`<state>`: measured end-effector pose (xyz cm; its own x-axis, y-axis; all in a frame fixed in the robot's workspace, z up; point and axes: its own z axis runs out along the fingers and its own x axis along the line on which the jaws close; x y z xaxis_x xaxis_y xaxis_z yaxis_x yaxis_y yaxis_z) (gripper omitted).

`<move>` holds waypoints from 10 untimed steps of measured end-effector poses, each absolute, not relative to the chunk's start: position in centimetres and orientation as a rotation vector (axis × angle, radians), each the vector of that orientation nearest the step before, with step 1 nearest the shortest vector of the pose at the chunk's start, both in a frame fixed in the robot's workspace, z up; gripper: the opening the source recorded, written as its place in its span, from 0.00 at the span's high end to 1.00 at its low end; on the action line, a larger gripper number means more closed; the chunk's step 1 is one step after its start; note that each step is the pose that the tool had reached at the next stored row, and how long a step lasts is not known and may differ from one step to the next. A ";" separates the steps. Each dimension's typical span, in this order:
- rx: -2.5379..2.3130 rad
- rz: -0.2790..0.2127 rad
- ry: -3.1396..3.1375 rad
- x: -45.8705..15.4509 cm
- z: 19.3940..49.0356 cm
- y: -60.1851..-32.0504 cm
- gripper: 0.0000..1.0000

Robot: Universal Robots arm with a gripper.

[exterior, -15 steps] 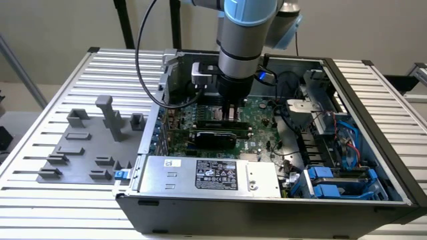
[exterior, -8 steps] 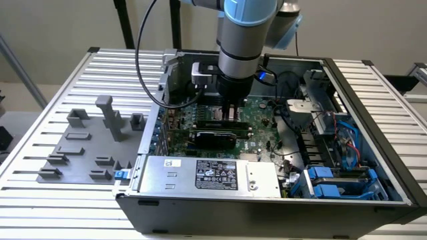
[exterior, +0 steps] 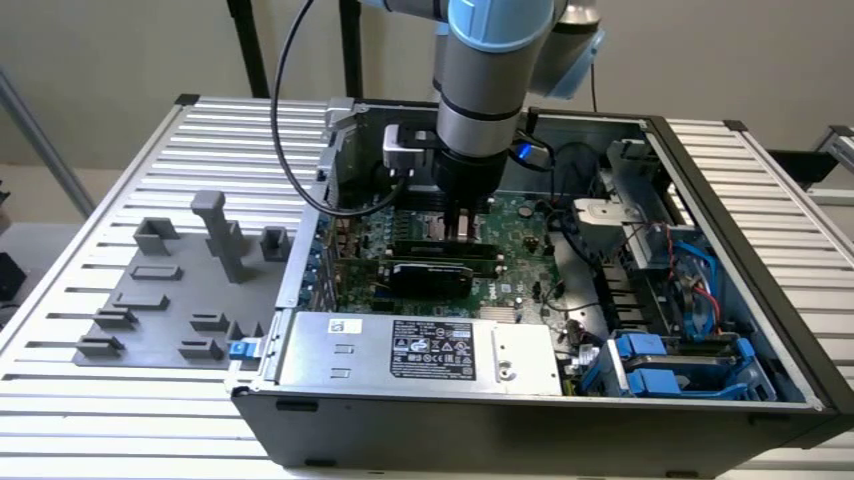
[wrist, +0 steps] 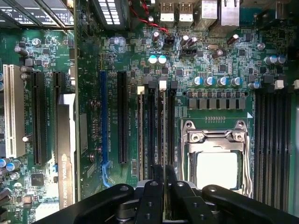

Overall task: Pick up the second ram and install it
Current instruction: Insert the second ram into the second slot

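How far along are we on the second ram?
Pickup looks done: the gripper is shut on the second ram, seen edge-on, down at the memory slots beside the processor socket. Still open: whether it is fully seated, which I cannot tell.

The motherboard [wrist: 210,60] is dark green, dotted with silver-topped capacitors. Its memory slots [wrist: 156,130] are black with white end clips; one expansion slot [wrist: 103,121] is blue, another [wrist: 14,112] white. The processor [wrist: 217,169] is pale silver in a grey steel frame. The gripper [wrist: 163,186] is black. The arm [exterior: 487,60] is grey with a light blue joint. The case [exterior: 534,435] is dark grey, the drive brackets [exterior: 654,365] blue, and the table [exterior: 147,400] ribbed silver.
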<state>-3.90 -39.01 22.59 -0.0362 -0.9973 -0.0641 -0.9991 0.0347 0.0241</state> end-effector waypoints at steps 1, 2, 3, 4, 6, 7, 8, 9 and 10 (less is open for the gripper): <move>-2.160 0.096 2.238 -3.9 22.6 -39.0 1.00; -2.160 0.096 2.238 -3.9 22.6 -39.0 1.00; -2.160 0.096 2.238 -3.9 22.6 -39.0 1.00; -2.160 0.096 2.238 -3.9 22.6 -39.0 1.00; -2.160 0.096 2.238 -3.9 22.6 -39.0 1.00; -2.160 0.096 2.238 -3.9 22.6 -39.0 1.00; -2.160 0.096 2.238 -3.9 22.6 -39.0 1.00; -2.160 0.096 2.239 -4.0 22.5 -39.0 1.00; -2.160 0.096 2.238 -4.0 22.5 -39.0 1.00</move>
<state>-4.01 -38.98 22.55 -0.0362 -0.9973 -0.0640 -0.9991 0.0347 0.0241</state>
